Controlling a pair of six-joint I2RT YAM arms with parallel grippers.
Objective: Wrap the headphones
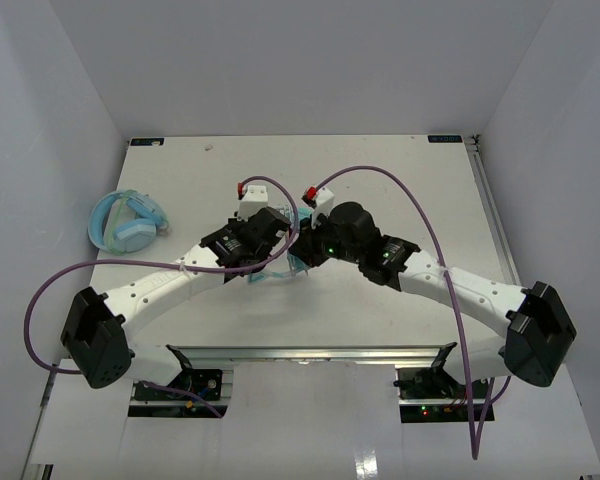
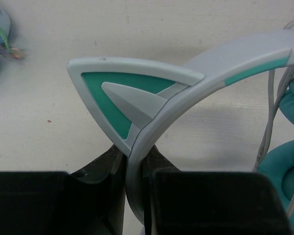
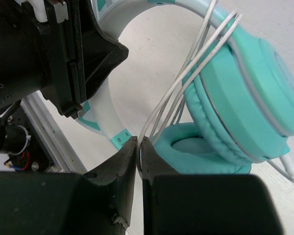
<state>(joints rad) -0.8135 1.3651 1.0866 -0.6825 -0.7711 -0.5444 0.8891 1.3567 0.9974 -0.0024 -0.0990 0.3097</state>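
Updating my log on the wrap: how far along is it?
Done: several strands of cable lie across an ear cup of the headphones. In hand: left gripper clamps the headband beside a cat ear, right gripper pinches the cable. Left: winding the rest and letting go; how much remains is hidden.

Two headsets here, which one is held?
The teal cat-ear headphones: left gripper on its headband, right gripper on its cable. The light-blue headphones lie apart, untouched.

From above, the headphones [image 1: 296,264] are almost wholly hidden under the left arm [image 1: 235,243] and right arm [image 1: 365,240]; only teal slivers show. In the left wrist view the ear cups [image 2: 290,161] are cut off at the right edge. The cable [image 3: 196,63] disappears at its lower end between the fingertips of the right gripper [image 3: 139,146].
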